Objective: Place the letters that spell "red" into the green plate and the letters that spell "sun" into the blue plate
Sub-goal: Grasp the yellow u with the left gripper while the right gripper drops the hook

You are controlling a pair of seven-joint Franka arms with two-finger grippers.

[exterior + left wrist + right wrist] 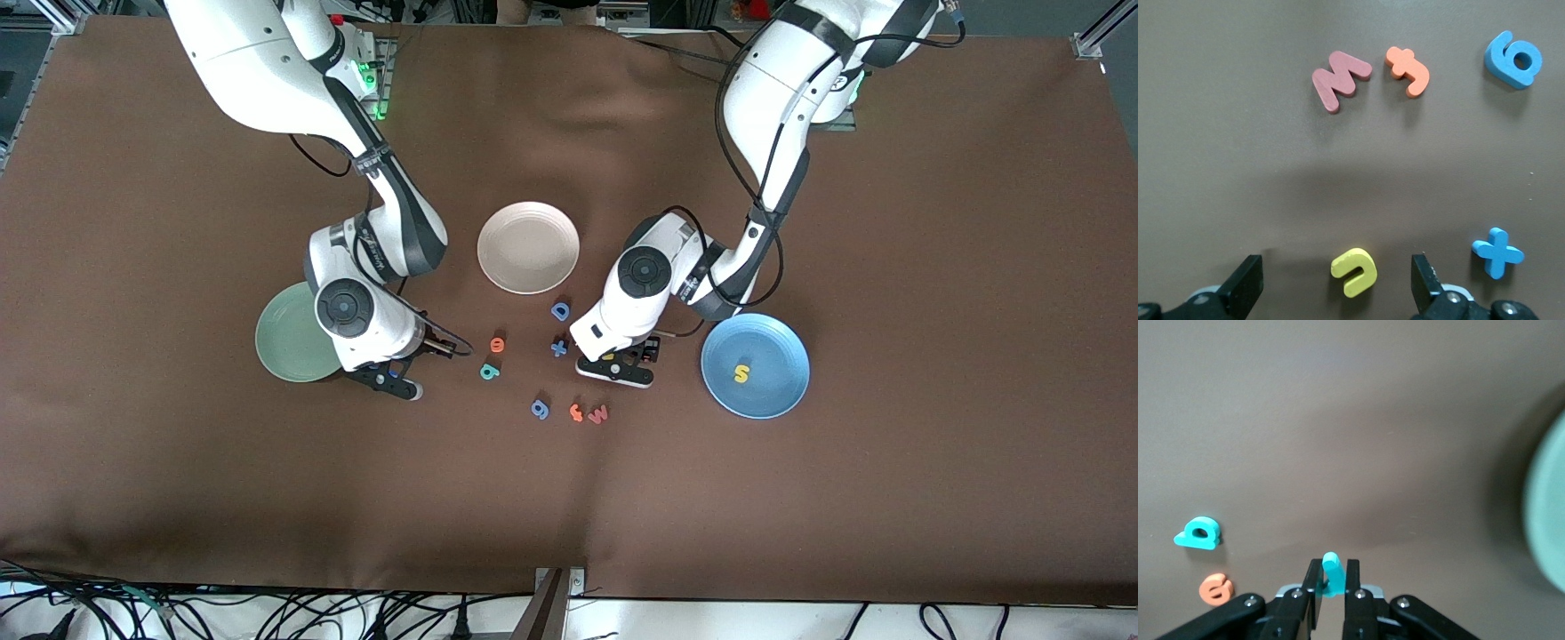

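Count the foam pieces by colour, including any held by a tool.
Yellow: 2, s, u
Blue: 3, D, plus, 6
Orange: 2, e, f
Teal: 2, d, r in right tool
Pink: 1, w
Total: 10

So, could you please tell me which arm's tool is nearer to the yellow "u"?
Left. The left tool stands open around the yellow "u"; the right tool, shut on the teal "r", is beside the green plate.

The round pale mint-green ribbed plate is partly covered by the right arm in the front view, and shows only as a blurred edge in the right wrist view. The small yellow foam "u" is mostly hidden under the left pincer. The small teal foam letter pinched in the right pincer is too covered to read.
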